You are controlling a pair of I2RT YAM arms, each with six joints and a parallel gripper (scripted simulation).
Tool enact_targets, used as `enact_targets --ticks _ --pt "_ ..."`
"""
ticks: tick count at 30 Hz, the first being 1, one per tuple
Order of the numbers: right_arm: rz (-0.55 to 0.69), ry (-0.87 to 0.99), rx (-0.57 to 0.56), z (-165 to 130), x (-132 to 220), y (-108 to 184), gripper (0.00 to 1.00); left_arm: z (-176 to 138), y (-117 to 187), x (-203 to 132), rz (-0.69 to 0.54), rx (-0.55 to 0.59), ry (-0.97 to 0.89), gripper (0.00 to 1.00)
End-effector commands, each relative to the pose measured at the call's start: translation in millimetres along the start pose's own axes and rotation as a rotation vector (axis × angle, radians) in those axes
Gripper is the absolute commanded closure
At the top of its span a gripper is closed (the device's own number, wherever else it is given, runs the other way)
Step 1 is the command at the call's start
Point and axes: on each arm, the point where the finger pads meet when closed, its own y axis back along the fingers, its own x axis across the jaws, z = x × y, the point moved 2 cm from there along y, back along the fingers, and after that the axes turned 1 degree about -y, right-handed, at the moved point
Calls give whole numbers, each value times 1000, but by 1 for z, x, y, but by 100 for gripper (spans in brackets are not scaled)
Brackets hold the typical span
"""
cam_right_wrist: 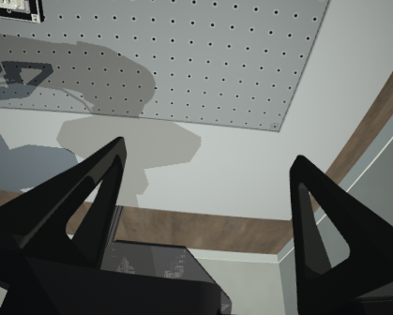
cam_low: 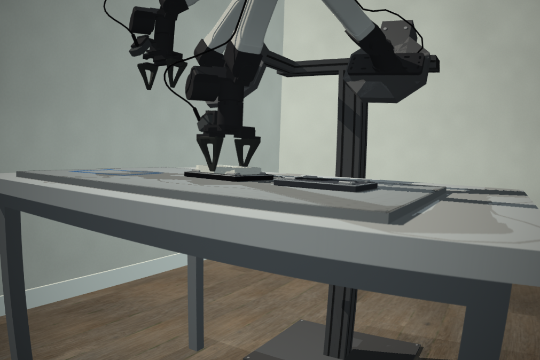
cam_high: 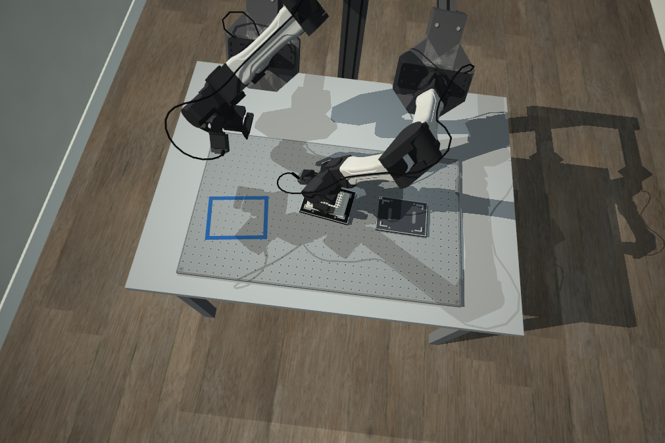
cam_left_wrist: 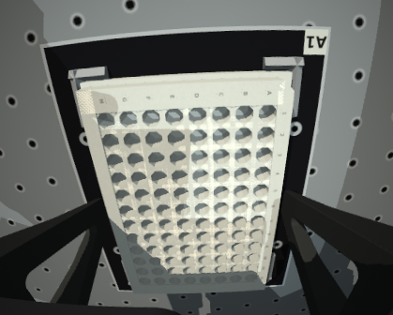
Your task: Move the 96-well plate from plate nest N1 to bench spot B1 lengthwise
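The white 96-well plate point(cam_high: 338, 200) point(cam_low: 251, 170) point(cam_left_wrist: 197, 89) lies in the middle black nest point(cam_low: 219, 177) point(cam_left_wrist: 173, 52), between its corner brackets. I cannot tell whether it sits fully flat. My left gripper point(cam_low: 228, 167) point(cam_left_wrist: 192, 204) is open, with one finger beside each long side of the plate, low down. Nest N1 point(cam_high: 402, 221) point(cam_low: 313, 184), leftmost from the arms' side, is empty. The blue taped outline of B1 point(cam_high: 236, 238) has nothing in it. My right gripper point(cam_high: 233, 137) point(cam_low: 161, 86) point(cam_right_wrist: 210, 153) is open and empty, high above the table's arm side.
The perforated board point(cam_high: 312, 277) point(cam_right_wrist: 220, 70) carries both nests and the outline. The middle nest stands between N1 and the outline. The left arm reaches over the board from the N1 side and partly hides the plate in the top view. The right arm is clear of the nests.
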Motion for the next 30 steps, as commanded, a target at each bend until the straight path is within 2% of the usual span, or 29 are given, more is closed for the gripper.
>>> enact_targets --ticks 1,6,22,30 --pt "6 4 2 0 1 1 0 5 14 4 14 -16 1 0" --pt "6 4 2 0 1 1 0 -2 12 5 11 0 10 0" --pt "6 4 2 0 1 1 0 4 27 2 13 -15 0 0" --pt "6 4 2 0 1 1 0 4 48 3 15 -16 2 0"
